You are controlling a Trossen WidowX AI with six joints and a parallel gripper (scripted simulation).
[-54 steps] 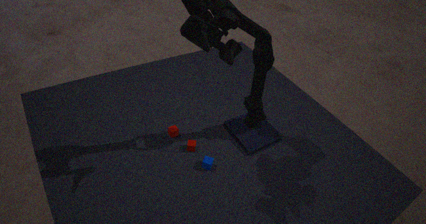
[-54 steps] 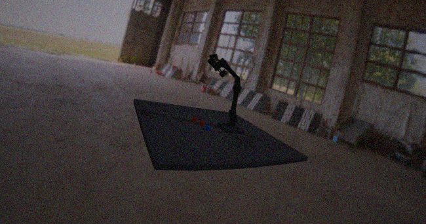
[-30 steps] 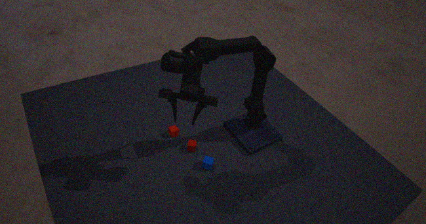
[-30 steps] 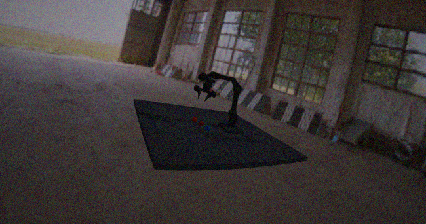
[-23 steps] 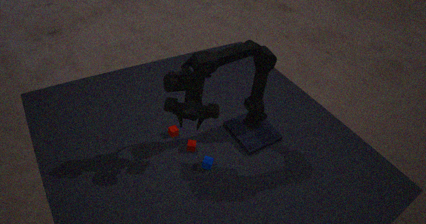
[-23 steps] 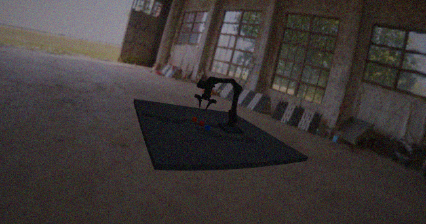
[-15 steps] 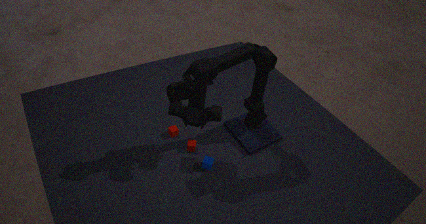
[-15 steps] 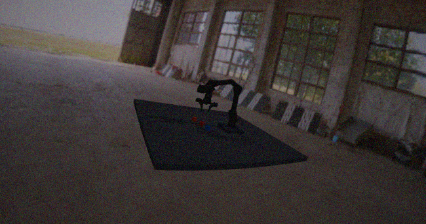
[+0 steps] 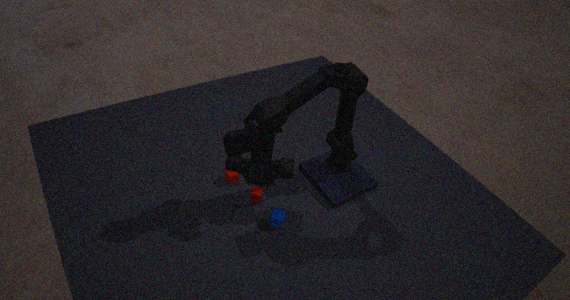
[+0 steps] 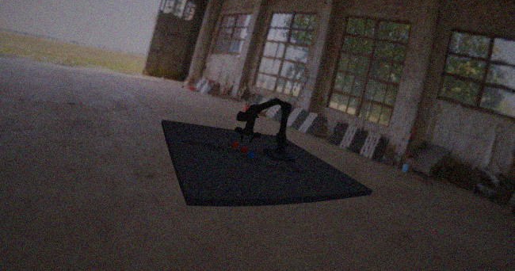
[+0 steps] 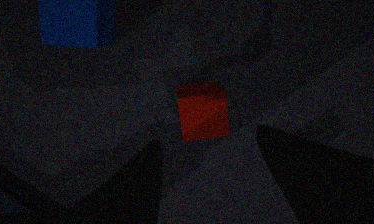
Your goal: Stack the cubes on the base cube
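One red cube (image 9: 256,195) (image 10: 243,150) (image 11: 204,116) rests on the dark mat, in the middle of the row. The other red cube (image 9: 231,176) (image 10: 235,144) rests farther back to the left; in the wrist view the right finger hides nearly all of it. The blue cube (image 9: 277,217) (image 10: 251,154) (image 11: 70,25) stands at the near end of the row, cut by the top edge of the wrist view. The three cubes stand apart. My gripper (image 10: 246,139) (image 11: 209,140) is open and empty, pointing down above the mat behind the middle red cube. Its fingertips are hidden in the top view.
The dark mat (image 9: 153,154) (image 10: 222,183) lies under everything. The arm's base plate (image 9: 338,187) stands on it to the right of the cubes. The arm arches over from there, and its shadows fall around the cubes. The light is dim.
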